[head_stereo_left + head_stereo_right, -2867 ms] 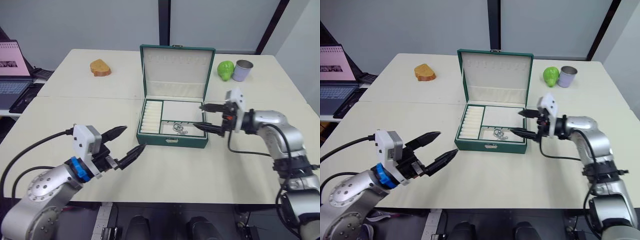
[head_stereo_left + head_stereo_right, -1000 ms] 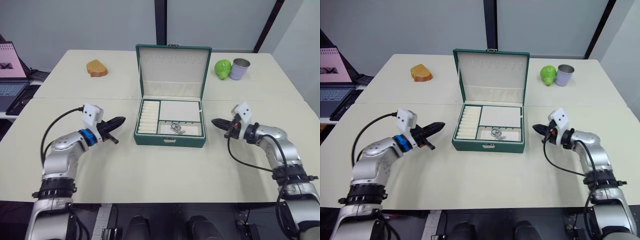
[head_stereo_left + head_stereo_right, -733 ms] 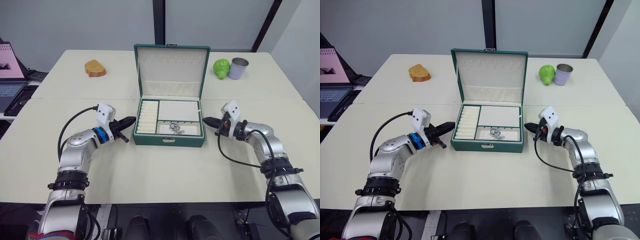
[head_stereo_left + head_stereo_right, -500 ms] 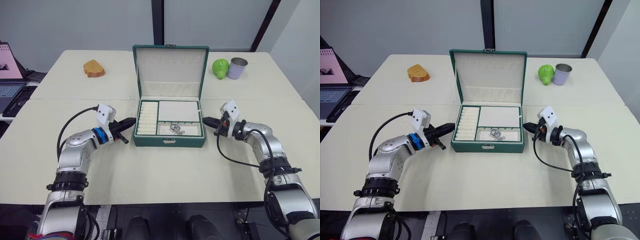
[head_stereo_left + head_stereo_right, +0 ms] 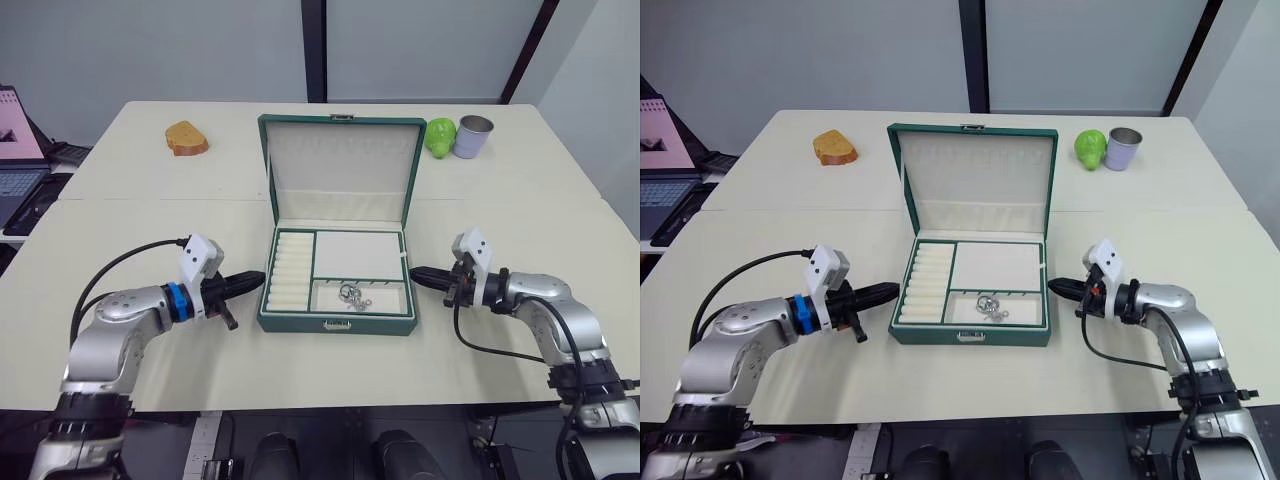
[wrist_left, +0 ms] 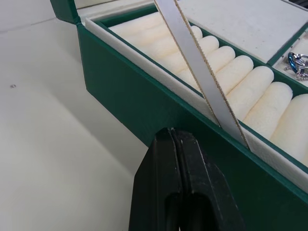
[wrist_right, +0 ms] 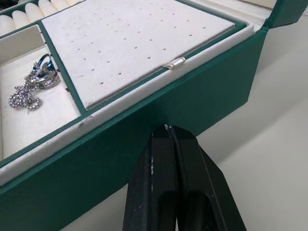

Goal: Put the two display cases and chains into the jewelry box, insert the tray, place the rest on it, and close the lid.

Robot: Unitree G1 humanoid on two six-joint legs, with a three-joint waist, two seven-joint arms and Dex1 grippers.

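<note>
Item: jewelry box, open at mid-table, flanked by both grippers.

Dark green case with the lid standing upright on its rear hinge. The tray is seated inside, ring rolls along its left side. The rest, a small silvery heap of chain and rings, lies in the tray's front compartment. The left gripper is pressed together and empty, its tips at the box's left wall; the right gripper is likewise pinched closed on nothing at the right wall. The box looks rigid and moderately heavy, its covering smooth and likely slippery, best steadied by the side walls. The lid appears stiff and light, probably best pushed down from its top edge. A bread-like piece, a green fruit and a metal cup stand at the far side.
</note>
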